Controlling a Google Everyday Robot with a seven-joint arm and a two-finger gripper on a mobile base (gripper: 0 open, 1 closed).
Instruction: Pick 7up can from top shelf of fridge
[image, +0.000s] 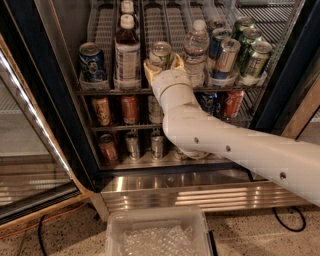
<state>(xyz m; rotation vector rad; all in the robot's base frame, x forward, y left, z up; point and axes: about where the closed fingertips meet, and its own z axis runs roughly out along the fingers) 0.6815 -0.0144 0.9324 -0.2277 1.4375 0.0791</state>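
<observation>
7up can (161, 52), a pale silver cylinder with green print and a shiny lid, stands in a front lane of the top shelf (103, 30), a grey wire rack inside the fridge (175, 192), and is not yet lifted. The gripper (163, 63), on a smooth white arm, sits around it. Its yellowish pads (149, 67) hug both sides, seemingly clamped on the can, so the reach and grasp look done, and lifting it out past the clear plastic lip remains.

Matt cream plastic pincer (163, 63) at the glossy metal 7up can (161, 51) on the wire top shelf (155, 23).
</observation>
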